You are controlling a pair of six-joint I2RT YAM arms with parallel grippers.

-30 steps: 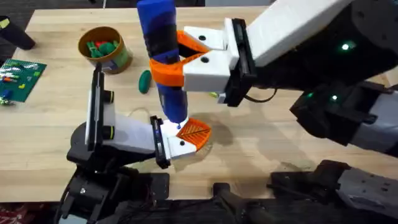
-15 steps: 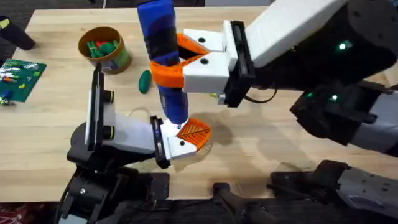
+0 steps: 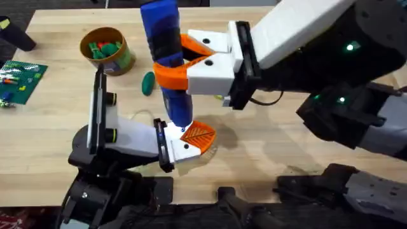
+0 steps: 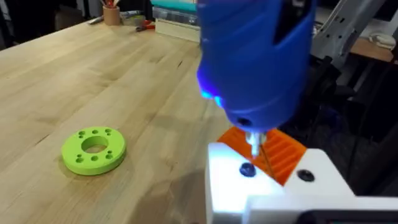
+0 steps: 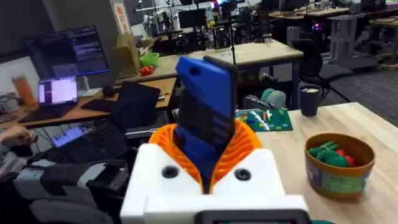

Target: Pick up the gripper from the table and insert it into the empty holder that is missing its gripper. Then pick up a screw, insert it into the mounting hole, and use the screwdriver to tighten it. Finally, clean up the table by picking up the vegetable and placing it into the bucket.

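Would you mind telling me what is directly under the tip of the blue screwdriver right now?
The screwdriver bit points down at the white holder, beside a dark mounting hole. The ribbed orange gripper sits just behind it. Whether a screw sits under the bit is hidden.

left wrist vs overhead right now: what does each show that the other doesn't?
Left wrist alone: a green ring with small holes lying on the table, and the bit just short of a hole in the white holder.

Overhead alone: the right hand shut on the screwdriver, the bucket at the far left, a green vegetable lying beside it, and a green board at the left edge.

Both: the blue screwdriver upright over the holder, with the orange ribbed gripper seated there.
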